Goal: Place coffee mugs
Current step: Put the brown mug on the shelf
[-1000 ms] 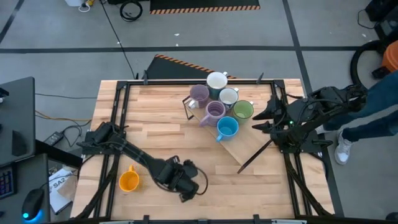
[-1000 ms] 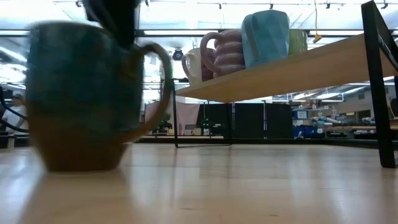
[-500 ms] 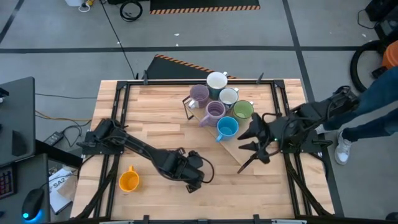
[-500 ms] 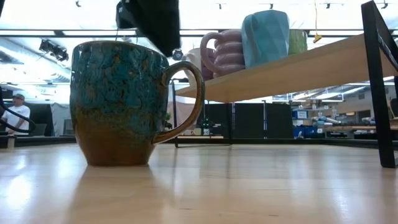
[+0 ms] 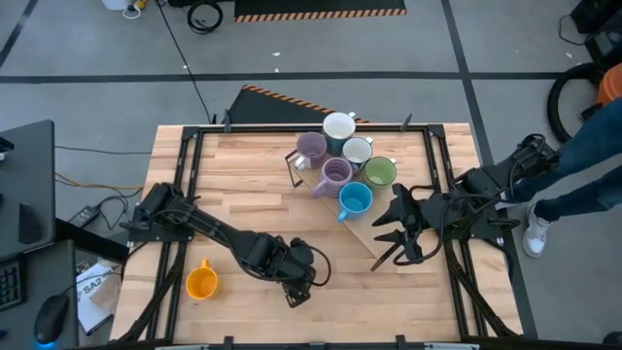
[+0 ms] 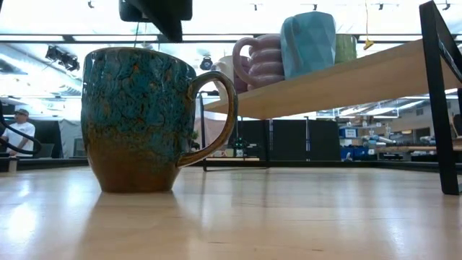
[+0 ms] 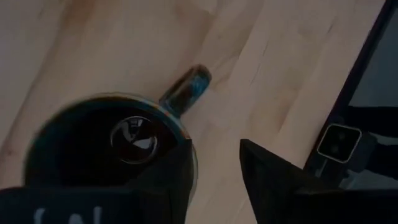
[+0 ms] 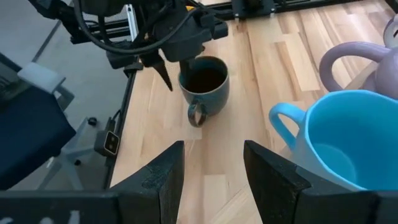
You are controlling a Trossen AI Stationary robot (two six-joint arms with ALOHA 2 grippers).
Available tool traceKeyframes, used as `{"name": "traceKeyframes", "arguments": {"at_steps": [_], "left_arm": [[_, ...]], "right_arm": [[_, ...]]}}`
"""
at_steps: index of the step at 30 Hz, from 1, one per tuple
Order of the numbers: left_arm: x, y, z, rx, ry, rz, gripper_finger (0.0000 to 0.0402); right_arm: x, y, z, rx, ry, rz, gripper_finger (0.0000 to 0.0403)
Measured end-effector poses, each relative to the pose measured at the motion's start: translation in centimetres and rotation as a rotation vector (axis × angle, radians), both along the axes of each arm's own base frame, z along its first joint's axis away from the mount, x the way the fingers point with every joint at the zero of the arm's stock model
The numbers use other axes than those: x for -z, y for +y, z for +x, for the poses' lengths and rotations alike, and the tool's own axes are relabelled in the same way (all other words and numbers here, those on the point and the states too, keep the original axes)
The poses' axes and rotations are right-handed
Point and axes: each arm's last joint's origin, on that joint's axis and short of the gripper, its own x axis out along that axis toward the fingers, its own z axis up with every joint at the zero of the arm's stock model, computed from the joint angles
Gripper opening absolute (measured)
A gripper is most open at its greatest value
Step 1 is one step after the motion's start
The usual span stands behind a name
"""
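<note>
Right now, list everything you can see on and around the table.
Dark mug: one, teal-brown, on the table's front, upright, under the left gripper.
Orange mug: one, on the table's front left.
Lavender mugs: two, on the shelf.
White mugs: two, on the shelf's back.
Green mug: one, on the shelf.
Blue mug: one, on the shelf's front.
Shelf: one, wood, raised over the table's right back.
Table: one, light wood.
Person: one, blue trousers, right of the table.
Left gripper: open, just above the dark mug.
Right gripper: open, empty, by the blue mug.
</note>
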Motion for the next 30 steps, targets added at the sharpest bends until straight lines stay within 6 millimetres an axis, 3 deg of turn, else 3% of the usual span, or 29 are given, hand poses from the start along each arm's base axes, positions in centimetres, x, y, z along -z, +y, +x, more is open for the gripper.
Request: {"name": "traceKeyframes", "arguments": {"at_steps": [5, 17, 25, 30], "left_arm": [[1.1, -0.8, 0.1, 0.084, 0.02, 0.056, 0.0165], [3.6, -1.6, -0.4, 0.327, 0.132, 0.242, 0.0165], [6.0, -2.0, 0.3, 0.402, 0.18, 0.292, 0.0125], [5.9, -1.5, 1.0, 0.347, 0.148, 0.256, 0.0079]], "right_arm": [[0.0, -0.1, -0.2, -0.008, 0.01, -0.017, 0.0172], [0.2, -0.3, -0.8, -0.052, 0.055, -0.012, 0.0172], [0.2, -0.3, -0.9, -0.057, 0.056, -0.021, 0.0172], [0.3, -0.3, -0.9, -0.069, 0.069, -0.027, 0.0172]]}}
